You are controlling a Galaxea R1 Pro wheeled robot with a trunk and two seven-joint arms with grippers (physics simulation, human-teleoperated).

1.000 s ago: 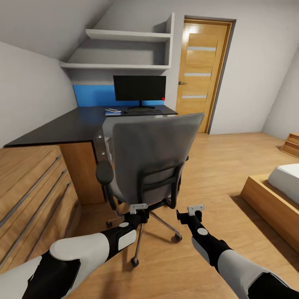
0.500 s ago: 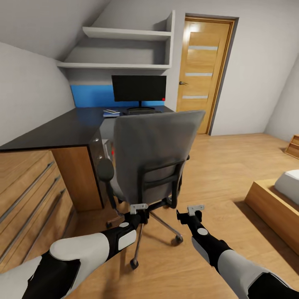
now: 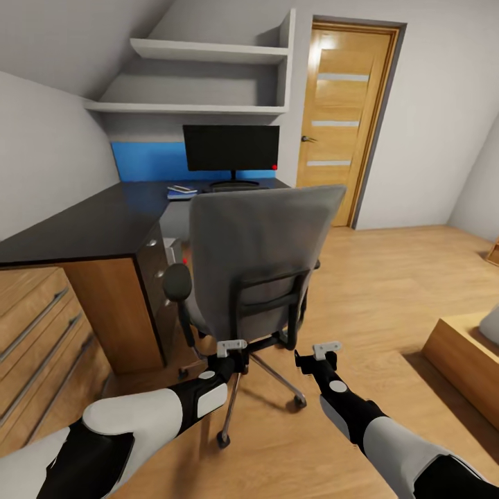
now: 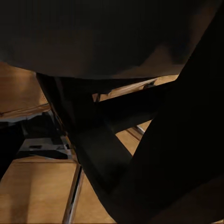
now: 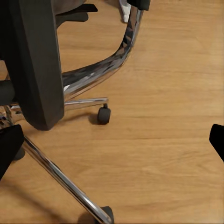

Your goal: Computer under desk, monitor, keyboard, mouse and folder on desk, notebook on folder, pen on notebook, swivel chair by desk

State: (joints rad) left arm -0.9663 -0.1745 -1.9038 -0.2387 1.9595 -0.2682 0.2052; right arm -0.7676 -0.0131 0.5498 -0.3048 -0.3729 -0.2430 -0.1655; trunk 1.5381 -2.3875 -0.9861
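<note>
Left hand (image 3: 231,348) at swivel chair (image 3: 258,260) base, R wrist cam: castor (image 5: 103,115) on floor (image 5: 163,116)

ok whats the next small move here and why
Probably ease the swivel chair a little further toward the desk. Both the left gripper and right gripper sit low behind its backrest, and floor shows between the chair and the desk front.

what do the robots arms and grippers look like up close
Both arms have glossy white rounded shells over black joints. The left forearm carries a white rectangular panel, the right forearm a small white round patch. Each ends in a black gripper, left gripper and right gripper, with black fingertips and a pale grey bracket on top.
</note>
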